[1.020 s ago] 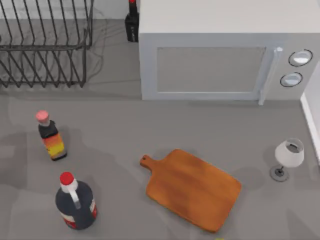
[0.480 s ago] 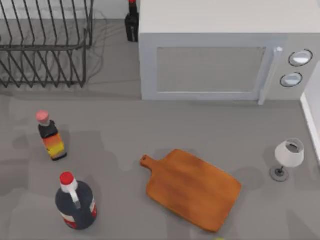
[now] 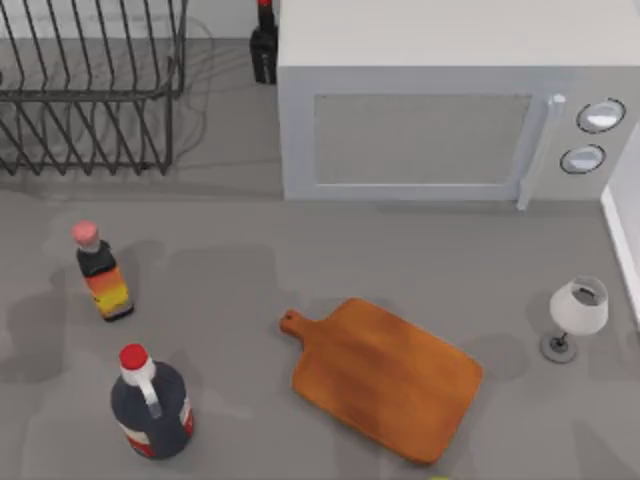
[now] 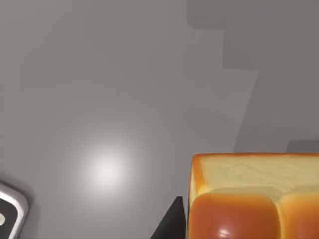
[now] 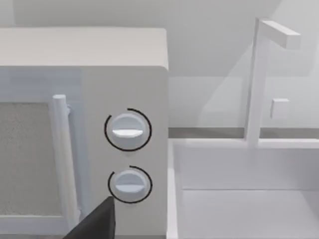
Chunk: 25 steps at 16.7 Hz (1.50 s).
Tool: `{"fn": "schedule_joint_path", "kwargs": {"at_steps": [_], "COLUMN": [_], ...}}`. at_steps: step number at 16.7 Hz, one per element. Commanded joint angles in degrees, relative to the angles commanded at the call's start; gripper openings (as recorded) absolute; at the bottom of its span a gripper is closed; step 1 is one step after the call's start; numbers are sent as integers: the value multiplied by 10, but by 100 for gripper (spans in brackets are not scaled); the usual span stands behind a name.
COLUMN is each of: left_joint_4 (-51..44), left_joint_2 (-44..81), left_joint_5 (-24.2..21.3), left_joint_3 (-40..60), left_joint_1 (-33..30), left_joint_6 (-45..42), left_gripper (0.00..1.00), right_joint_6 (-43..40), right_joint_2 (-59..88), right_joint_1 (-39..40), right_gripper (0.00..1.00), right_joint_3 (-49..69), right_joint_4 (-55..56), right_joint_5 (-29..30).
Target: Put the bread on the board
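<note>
The bread (image 4: 254, 194) is a golden-brown chunk with a pale cut face, close up in the left wrist view and well above the grey table. My left gripper (image 4: 249, 231) is shut on it, with one dark finger (image 4: 168, 223) against its side. The board (image 3: 385, 375), reddish-brown wood with a short holed handle pointing left, lies flat at the table's front middle with nothing on it. A dark part of my right gripper (image 5: 94, 224) shows in the right wrist view, facing the microwave's knobs (image 5: 127, 130).
A white microwave (image 3: 440, 100) stands at the back, a wire dish rack (image 3: 90, 90) at the back left. A small orange-labelled bottle (image 3: 103, 275) and a big dark bottle (image 3: 150, 405) stand left of the board. A small lamp (image 3: 577, 312) stands right. A white sink (image 5: 244, 199) lies beside the microwave.
Soft shadows on the left half of the table have shifted. The board, the bottles and the lamp have not moved.
</note>
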<state>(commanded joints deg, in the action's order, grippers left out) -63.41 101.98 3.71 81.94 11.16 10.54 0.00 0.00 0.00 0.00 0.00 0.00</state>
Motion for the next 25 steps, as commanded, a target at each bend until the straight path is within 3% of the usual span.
{"fn": "schedule_joint_path", "kwargs": {"at_steps": [13, 19, 25], "left_joint_4": [3, -10, -25], "left_joint_2": [59, 111, 157], "left_joint_5": [74, 58, 21], "left_joint_3": [144, 178, 182], "left_joint_1": [-239, -379, -503], "left_joint_6": [705, 990, 1174], "left_gripper": [0, 0, 0], "right_joint_6": [0, 0, 0], "right_joint_2": [0, 0, 0], "right_joint_1": [0, 0, 0], "right_gripper": [100, 100, 100], "right_joint_3": [0, 0, 0], "right_joint_4": [0, 0, 0], "right_joint_5": [0, 0, 0]}}
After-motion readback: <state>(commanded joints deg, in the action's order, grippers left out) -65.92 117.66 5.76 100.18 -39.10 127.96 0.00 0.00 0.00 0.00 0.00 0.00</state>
